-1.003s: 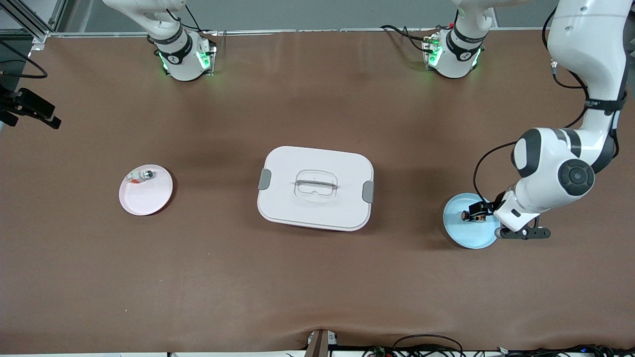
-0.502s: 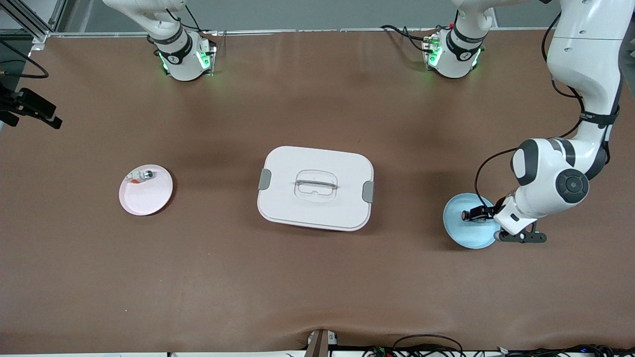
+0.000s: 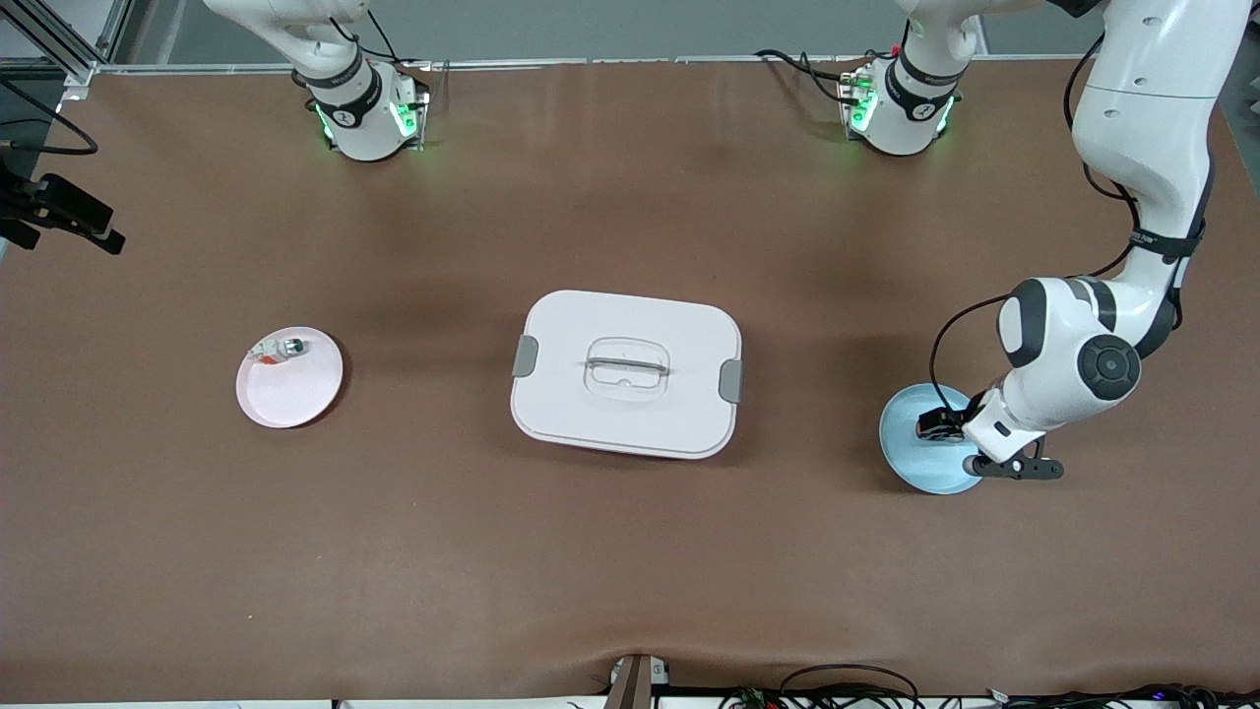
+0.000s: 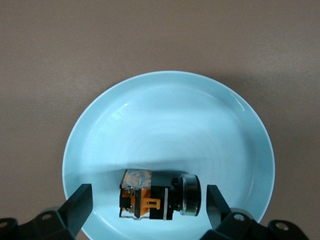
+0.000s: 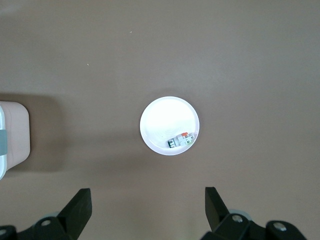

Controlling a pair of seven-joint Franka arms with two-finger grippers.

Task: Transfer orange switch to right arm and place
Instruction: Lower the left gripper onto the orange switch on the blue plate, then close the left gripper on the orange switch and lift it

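Observation:
The orange switch [image 4: 157, 200], a small black body with orange marks and a dark round cap, lies on its side on the pale blue plate [image 4: 165, 115]. In the front view the switch [image 3: 930, 424] is partly hidden under the left wrist, on the blue plate [image 3: 908, 461] at the left arm's end of the table. My left gripper [image 4: 148, 200] is open and low over the plate, with one finger on each side of the switch and gaps to both. My right gripper [image 5: 147, 200] is open and empty, high above the table near the pink plate [image 5: 150, 122]; its dark fingers show at the far left edge of the front view.
The pink plate [image 3: 295, 394] at the right arm's end holds a small silver-capped white part with red bits [image 3: 285, 348], also seen in the right wrist view [image 5: 181, 140]. A white lidded box with a handle [image 3: 626, 374] stands mid-table between the plates.
The left arm's wrist has come down and shifted toward the table's middle, over the blue plate, so it now covers more of the switch. The switch and both plates have not moved.

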